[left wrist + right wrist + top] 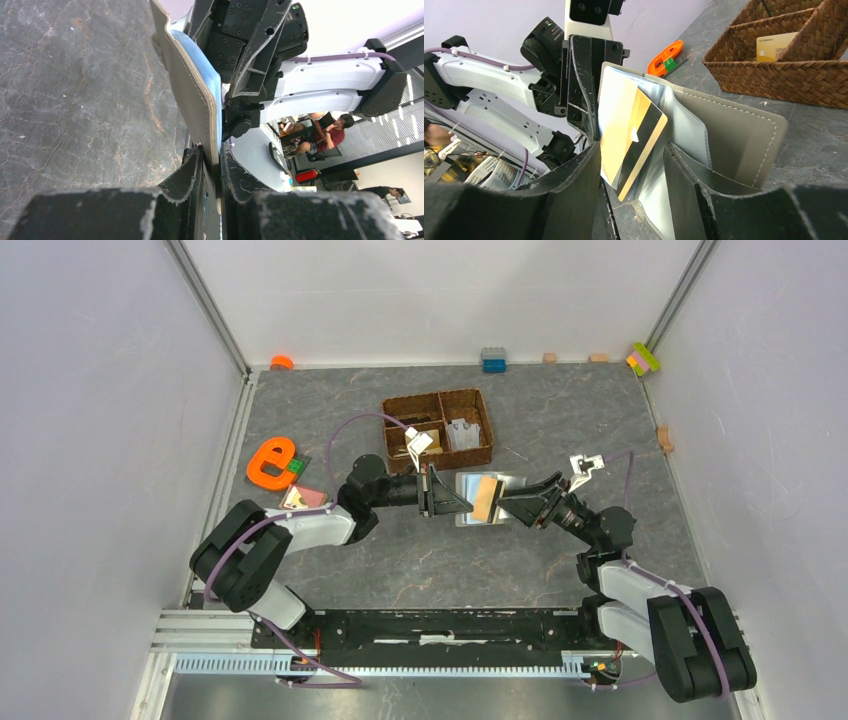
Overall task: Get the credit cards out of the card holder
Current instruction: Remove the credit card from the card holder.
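My left hand (211, 152) reaches toward 3 o'clock, pinching the card holder (192, 95); my right hand (631, 147), toward 9 o'clock, spread around credit card (624, 117).

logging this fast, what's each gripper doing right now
left gripper: shut on the card holder
right gripper: open, the credit card standing between its jaws

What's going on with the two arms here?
The left claw is clamped on one flap of the grey card holder and holds it open and upright over the table. An orange-tan card sticks halfway out of its silvery inside pocket. The right claw sits around that card with its jaws apart, not gripping it. A second card lies in the woven basket behind.
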Action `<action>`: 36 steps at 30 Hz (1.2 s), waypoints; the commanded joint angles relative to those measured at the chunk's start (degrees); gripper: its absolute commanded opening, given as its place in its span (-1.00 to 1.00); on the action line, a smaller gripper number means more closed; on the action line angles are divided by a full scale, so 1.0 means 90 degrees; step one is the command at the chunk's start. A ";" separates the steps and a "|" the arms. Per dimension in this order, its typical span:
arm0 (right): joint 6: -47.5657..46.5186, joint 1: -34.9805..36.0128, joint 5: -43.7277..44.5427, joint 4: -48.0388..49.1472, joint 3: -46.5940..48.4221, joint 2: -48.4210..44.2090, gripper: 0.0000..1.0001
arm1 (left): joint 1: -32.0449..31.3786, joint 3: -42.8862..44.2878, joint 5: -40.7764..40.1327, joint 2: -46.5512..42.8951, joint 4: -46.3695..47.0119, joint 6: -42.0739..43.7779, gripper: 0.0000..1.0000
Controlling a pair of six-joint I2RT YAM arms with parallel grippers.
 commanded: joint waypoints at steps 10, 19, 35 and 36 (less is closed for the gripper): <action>0.0242 0.0289 -0.0237 0.0653 0.0102 0.0305 0.07 | -0.0117 0.0154 0.0433 -0.0068 0.0967 -0.0215 -0.95; 0.1270 0.0299 -0.0432 0.2334 0.0006 0.1232 -0.38 | -0.0328 0.0411 0.0070 -0.0429 -0.0765 0.0984 -0.95; 0.1657 -0.0127 -0.0375 0.2912 -0.0217 0.1511 -1.00 | -0.0052 -0.0032 -0.0487 -0.1061 -0.0732 0.0977 -0.95; 0.1663 -0.0187 -0.0375 0.2916 -0.0243 0.1508 -1.00 | -0.0023 -0.0078 -0.0537 -0.1128 -0.0728 0.0986 -0.96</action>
